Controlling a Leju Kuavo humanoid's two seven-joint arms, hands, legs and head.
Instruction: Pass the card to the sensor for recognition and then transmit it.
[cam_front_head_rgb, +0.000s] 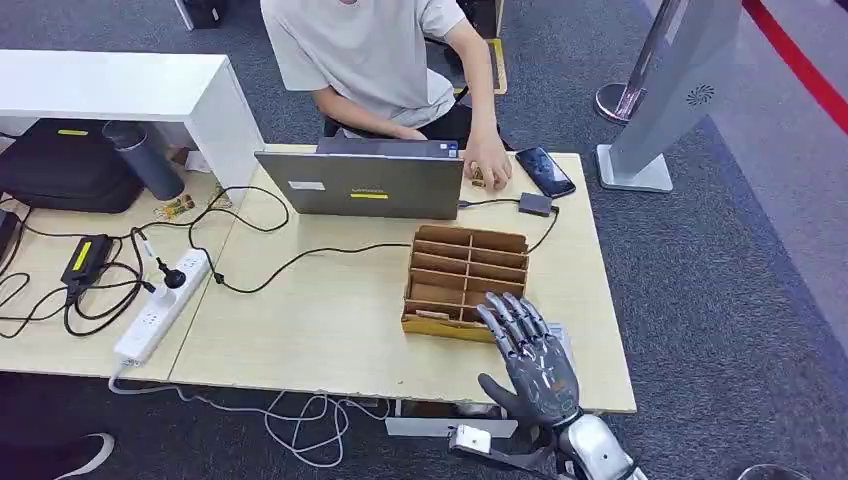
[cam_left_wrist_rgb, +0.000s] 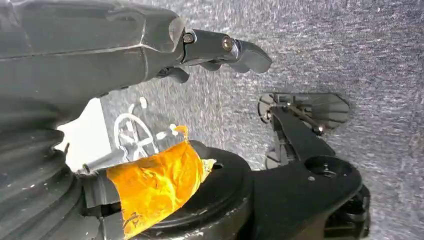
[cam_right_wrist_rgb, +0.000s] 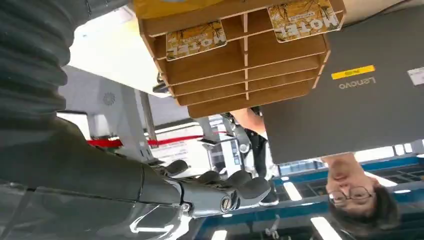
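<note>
My left hand (cam_left_wrist_rgb: 220, 52) hangs by the floor, fingers open, holding nothing. The cards (cam_right_wrist_rgb: 196, 40) stand in the wooden rack (cam_front_head_rgb: 463, 280) on the table (cam_front_head_rgb: 320, 330). My right hand (cam_front_head_rgb: 530, 360), open and empty, hovers just beside it; I should pinch one card's edge and lift straight.

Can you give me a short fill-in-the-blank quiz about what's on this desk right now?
1. The right hand hovers by the wooden ____ with compartments.
2. The cards in the organizer have the word ____ printed on them.
3. A person sits behind the open ____.
4. Beside the person's hand lies a black ____.

Answers: organizer; MOTEL; laptop; phone
</note>
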